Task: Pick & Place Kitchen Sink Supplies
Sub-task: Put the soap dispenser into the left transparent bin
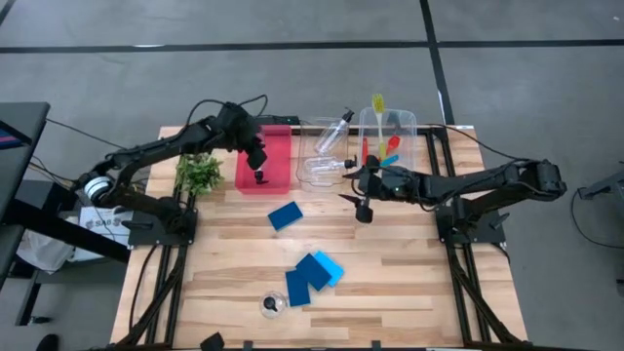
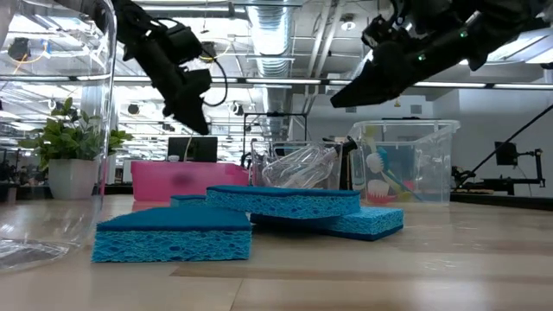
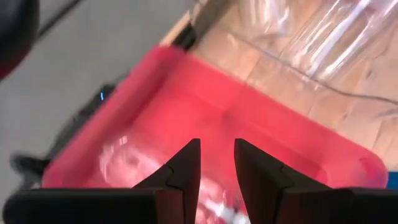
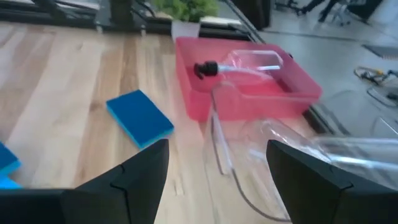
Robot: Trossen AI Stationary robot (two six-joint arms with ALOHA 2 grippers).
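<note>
My left gripper [image 1: 258, 144] [image 3: 217, 152] hangs open by a narrow gap above the red tray [image 1: 281, 146], touching nothing. A clear black-capped bottle [image 4: 245, 62] lies on its side in that tray. My right gripper [image 1: 363, 209] [image 4: 217, 162] is partly open above the table, beside the clear bins. One blue sponge [image 1: 284, 215] [image 4: 140, 118] lies flat mid-table, and a few more [image 1: 314, 273] overlap nearer the front. Another bottle [image 1: 273, 304] sits by the near edge. Two more bottles [image 1: 334, 132] and the brushes [image 1: 385, 136] rest in clear bins.
A leafy plant [image 1: 198, 174] stands to the left of the red tray. Clear plastic bins [image 1: 390, 122] line the far edge, and one clear wall [image 4: 280, 143] is close below my right gripper. Bare wood shows between the sponges and the table's right edge.
</note>
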